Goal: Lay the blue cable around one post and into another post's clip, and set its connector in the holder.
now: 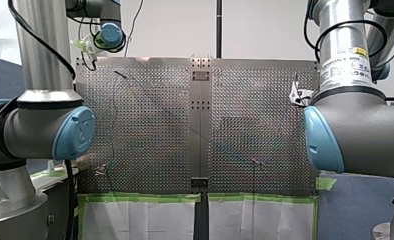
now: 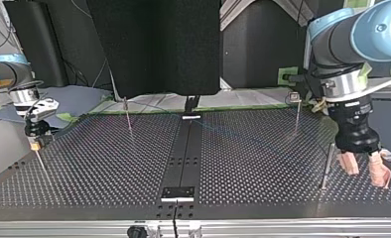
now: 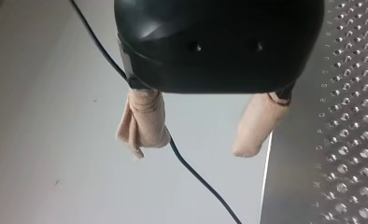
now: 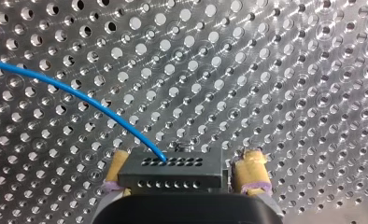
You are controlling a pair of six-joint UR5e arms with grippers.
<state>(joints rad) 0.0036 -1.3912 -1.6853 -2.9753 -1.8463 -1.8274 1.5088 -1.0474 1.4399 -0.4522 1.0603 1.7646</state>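
A black connector block (image 4: 170,172) with rows of holes sits between the yellow pads of my right gripper (image 4: 185,159), which is shut on it above the perforated table (image 4: 266,70). The blue cable (image 4: 79,95) leaves the block's top face and curves away to one side. In the top view my right gripper (image 2: 34,141) hangs at the table's left edge, just over a thin post (image 2: 40,166). My left gripper (image 2: 364,168) stands open at that view's right, with beige pads (image 3: 147,121) and nothing between them, beside another post (image 2: 326,166).
Two more thin posts (image 2: 128,114) (image 2: 297,109) stand at the far side of the top view. A dark centre strip carries a small black plate (image 2: 178,192) near the front edge. A black wire (image 3: 196,175) runs past my left gripper, which hangs beyond the table's edge (image 3: 266,186).
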